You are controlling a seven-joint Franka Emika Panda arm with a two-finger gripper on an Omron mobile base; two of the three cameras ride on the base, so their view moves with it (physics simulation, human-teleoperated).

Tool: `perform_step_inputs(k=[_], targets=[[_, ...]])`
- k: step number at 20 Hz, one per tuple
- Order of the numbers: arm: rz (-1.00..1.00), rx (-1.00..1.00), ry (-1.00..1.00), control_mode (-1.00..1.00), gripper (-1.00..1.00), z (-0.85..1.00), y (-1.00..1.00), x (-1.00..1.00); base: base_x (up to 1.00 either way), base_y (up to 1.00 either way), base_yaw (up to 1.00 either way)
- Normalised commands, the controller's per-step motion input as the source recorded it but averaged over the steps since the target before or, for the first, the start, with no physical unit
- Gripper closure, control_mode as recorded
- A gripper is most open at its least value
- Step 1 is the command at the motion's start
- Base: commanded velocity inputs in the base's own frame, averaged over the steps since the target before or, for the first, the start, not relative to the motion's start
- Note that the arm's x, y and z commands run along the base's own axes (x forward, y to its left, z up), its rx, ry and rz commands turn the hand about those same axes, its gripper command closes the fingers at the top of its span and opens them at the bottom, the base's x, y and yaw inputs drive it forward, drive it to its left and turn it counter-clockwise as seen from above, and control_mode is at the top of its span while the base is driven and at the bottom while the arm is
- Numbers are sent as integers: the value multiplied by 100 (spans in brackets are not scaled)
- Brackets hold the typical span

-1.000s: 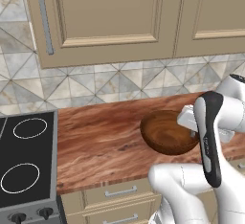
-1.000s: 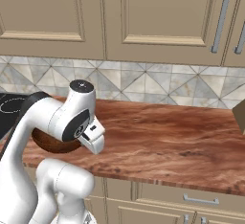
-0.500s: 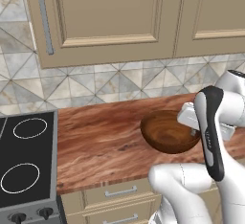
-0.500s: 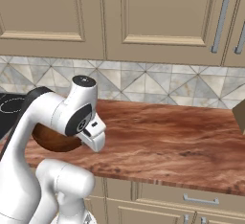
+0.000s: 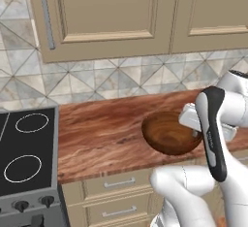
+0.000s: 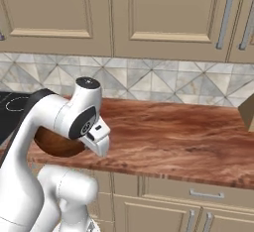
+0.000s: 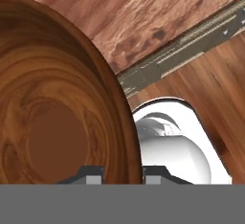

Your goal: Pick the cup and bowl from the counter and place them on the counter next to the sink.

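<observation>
**Bowl gripped by its rim above the front edge of the counter**

Bowl [image 5: 169,133], dark brown and wood-grained, is seen raised off the counter [image 5: 104,134] in the left base view, hanging over the front edge, right of the black stovetop [image 5: 24,160] and well apart from it. Its near-right rim is met by the gripper [image 7: 123,176], behind the white arm [image 5: 215,138]. In the hand view the rim is seen passing between the two finger tips [image 7: 94,175], one inside the bowl and one outside its wall. The jaws are narrowed to a small gap and are closed on that rim. The bowl is shown tilted in this view, its hollow turned toward the camera, with the counter's grain behind it.

In the right base view only the bowl's lower curve [image 6: 57,144] is seen, below the arm's wrist [image 6: 82,122] and in front of the counter edge; whether it touches the wood cannot be told there. The beige drawers [image 5: 116,197] are seen below the counter, and the tiled backsplash [image 5: 121,83] and wall cabinets [image 5: 121,12] behind it.
</observation>
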Motion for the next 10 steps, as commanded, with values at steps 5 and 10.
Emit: perform_step_inputs(k=[5, 10], targets=[[0, 0, 0, 100, 100, 0, 0, 0, -100, 22, 0], [0, 0, 0, 100, 100, 0, 0, 0, -19, 12, 37]])
